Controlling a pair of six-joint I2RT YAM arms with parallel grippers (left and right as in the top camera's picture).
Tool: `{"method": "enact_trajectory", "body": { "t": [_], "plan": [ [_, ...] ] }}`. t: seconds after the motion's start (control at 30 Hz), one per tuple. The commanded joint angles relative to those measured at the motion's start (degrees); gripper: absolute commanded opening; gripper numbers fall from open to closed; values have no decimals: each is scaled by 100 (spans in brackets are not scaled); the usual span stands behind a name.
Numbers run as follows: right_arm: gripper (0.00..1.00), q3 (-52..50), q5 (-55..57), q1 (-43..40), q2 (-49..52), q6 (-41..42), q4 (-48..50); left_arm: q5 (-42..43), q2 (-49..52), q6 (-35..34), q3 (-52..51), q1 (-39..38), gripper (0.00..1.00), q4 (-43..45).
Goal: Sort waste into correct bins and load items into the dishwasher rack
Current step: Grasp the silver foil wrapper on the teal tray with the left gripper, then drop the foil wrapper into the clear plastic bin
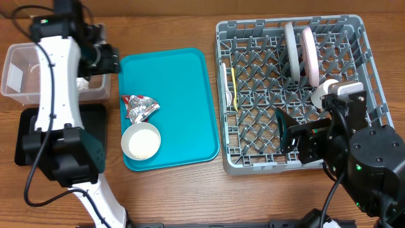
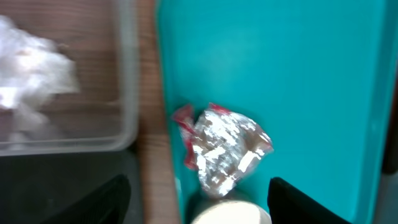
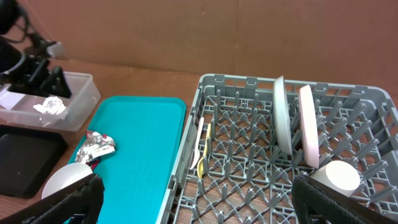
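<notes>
The crumpled white napkin [image 2: 31, 68] lies in the clear tub [image 1: 19, 69]. The red-and-silver foil wrapper [image 1: 140, 106] lies on the teal tray, just behind the small white bowl [image 1: 140, 140], which holds whitish grains. My left gripper [image 1: 107, 60] is open and empty, high above the gap between the tub and the teal tray; its view shows the wrapper [image 2: 224, 146] and the bowl rim [image 2: 230, 214]. The dishwasher rack [image 1: 253, 38] holds the grey-blue plate [image 1: 291, 50], the pink plate [image 1: 310, 54] and the cup [image 1: 323, 94]. My right gripper [image 1: 288, 130] is open and empty above the rack's front.
The teal tray [image 1: 177, 82] lies between the bins and the rack. The black tray [image 1: 25, 136] sits in front of the tub, partly hidden by my left arm. A thin yellow utensil [image 1: 234, 88] lies in the rack's left side.
</notes>
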Motion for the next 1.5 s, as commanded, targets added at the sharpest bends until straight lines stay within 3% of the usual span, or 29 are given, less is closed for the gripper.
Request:
{"method": "enact_trajectory", "body": {
  "t": [0.0, 0.1, 0.27, 0.5, 0.63, 0.67, 0.7, 0.77, 0.8, 0.93, 1.1, 1.27, 1.47],
  "plan": [
    [100, 39, 57, -9, -46, 2, 28, 216, -120, 439, -328, -636, 73, -127],
    [100, 39, 59, -9, -46, 2, 26, -726, -120, 435, -975, -1158, 77, -87],
    [100, 39, 59, -9, -46, 2, 26, -2212, -120, 46, -2378, -1528, 78, 907],
    [100, 39, 59, -9, -46, 2, 28, -2238, -120, -90, -3327, -1523, 68, 1786],
    [100, 39, 59, -9, -46, 2, 26, -2004, -120, -85, -3571, -1543, 68, 2035],
    [100, 39, 59, -9, -46, 2, 28, -2011, -118, -90, -3633, -1541, 66, 2107],
    [100, 39, 57, -9, -46, 2, 26, -2044, -120, -90, -3650, -1541, 54, 2116],
    [100, 39, 59, -9, -46, 2, 28, -2208, -120, -116, -3652, -1530, 21, 2118],
    [100, 39, 59, -9, -46, 2, 28, -2306, -120, -116, -3646, -1519, 4, 2129],
    [100, 39, 59, -9, -46, 2, 28, -2356, -120, -116, -3281, -1480, 4, 1849],
    [100, 39, 59, -9, -46, 2, 28, -2352, -122, -723, -1513, -1469, 4, 1014],
    [100, 39, 59, -9, -46, 2, 28, -2356, -122, -855, -385, -1357, 4, 616],
    [100, 39, 57, -9, -46, 2, 28, -2317, -101, -1156, -107, -503, 4, 1034]
  ]
}}
